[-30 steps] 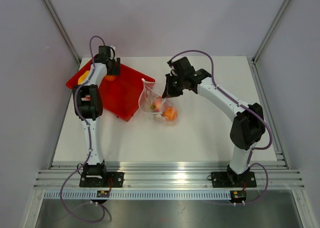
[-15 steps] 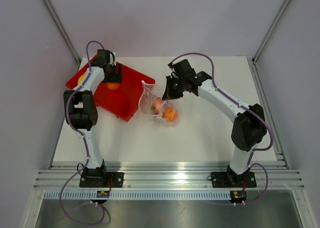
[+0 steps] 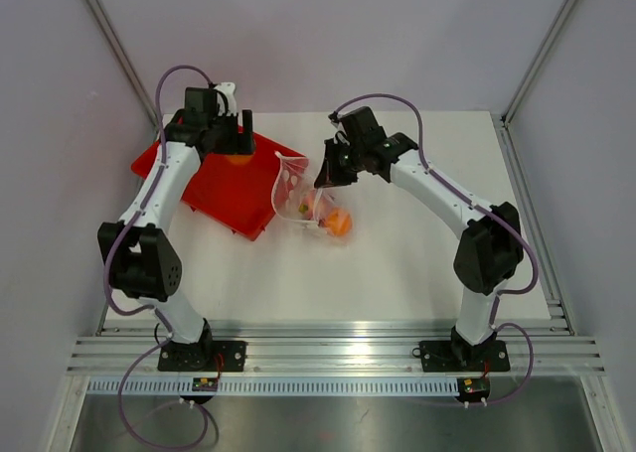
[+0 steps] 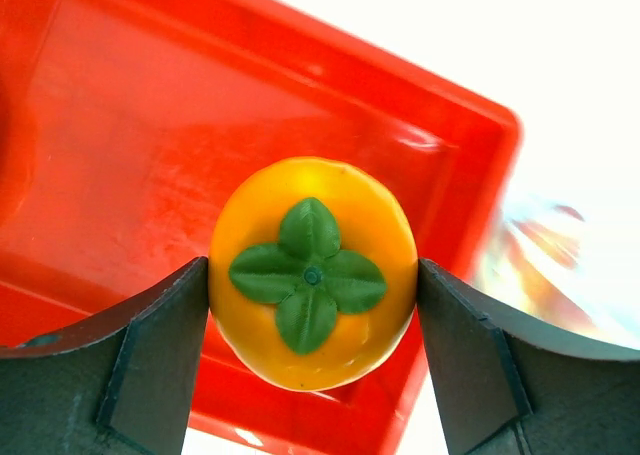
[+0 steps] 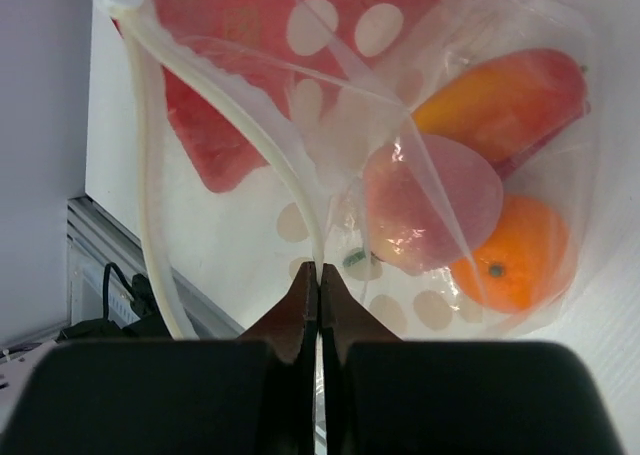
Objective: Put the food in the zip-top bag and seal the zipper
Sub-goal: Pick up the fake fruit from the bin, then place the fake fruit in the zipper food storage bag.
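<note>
My left gripper (image 4: 312, 320) is shut on a yellow-orange toy fruit (image 4: 312, 270) with a green leaf cap and holds it above the red tray; in the top view the left gripper (image 3: 236, 146) is over the tray's far right part. My right gripper (image 5: 319, 275) is shut on the mouth edge of the zip-top bag (image 5: 400, 175), pinching the zipper strip (image 5: 290, 190) and holding the mouth open. In the top view the right gripper (image 3: 326, 172) is at the bag (image 3: 298, 199). Inside the bag lie a pale pink ball (image 5: 430, 205), an orange ball (image 5: 515, 255) and a red-orange oval piece (image 5: 500, 100).
The red tray (image 3: 224, 199) lies at the back left of the white table, its right edge next to the bag. Grey walls close the back and sides. A metal rail runs along the near edge by the arm bases.
My left arm has lifted the yellow-orange fruit off the tray and swung right and up. My right gripper has raised the bag's mouth slightly.
</note>
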### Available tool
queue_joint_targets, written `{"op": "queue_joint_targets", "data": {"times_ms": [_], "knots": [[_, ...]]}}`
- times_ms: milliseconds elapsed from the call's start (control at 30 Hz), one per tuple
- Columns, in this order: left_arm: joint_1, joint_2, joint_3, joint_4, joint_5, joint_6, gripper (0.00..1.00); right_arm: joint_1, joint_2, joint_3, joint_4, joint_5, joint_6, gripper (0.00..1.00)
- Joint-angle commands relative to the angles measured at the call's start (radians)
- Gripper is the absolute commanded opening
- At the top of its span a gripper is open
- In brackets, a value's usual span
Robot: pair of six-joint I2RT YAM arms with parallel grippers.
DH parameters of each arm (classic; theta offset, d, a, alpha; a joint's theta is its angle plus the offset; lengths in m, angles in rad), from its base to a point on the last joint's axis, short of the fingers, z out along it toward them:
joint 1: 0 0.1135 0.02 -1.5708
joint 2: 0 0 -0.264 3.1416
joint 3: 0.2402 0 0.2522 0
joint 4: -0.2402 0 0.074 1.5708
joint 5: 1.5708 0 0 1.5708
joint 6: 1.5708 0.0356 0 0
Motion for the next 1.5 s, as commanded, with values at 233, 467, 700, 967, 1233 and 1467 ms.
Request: {"op": "queue_joint_targets", "data": {"times_ms": [233,467,700,967,1233,1467], "knots": [[-0.153,-0.245,-0.010,-0.106,0.151,0.021,0.63,-0.005,0.066,0.146,0.019,-0.024,0.015,0.00],[-0.290,-0.293,-0.028,-0.096,0.166,0.001,0.63,-0.005,0.073,0.160,0.014,-0.023,0.018,0.00],[-0.327,-0.217,-0.037,-0.091,0.082,-0.012,0.72,-0.005,0.052,0.140,0.006,-0.009,0.010,0.00],[-0.328,-0.211,-0.053,-0.069,0.042,-0.020,0.99,-0.005,0.044,0.120,0.016,-0.008,0.017,0.00],[-0.325,-0.242,-0.025,-0.074,-0.226,0.001,0.99,-0.005,0.038,0.107,0.019,-0.008,0.017,0.00],[-0.235,-0.233,-0.034,-0.025,-0.383,-0.014,0.99,-0.005,0.036,0.099,0.017,-0.005,0.010,0.00]]}}
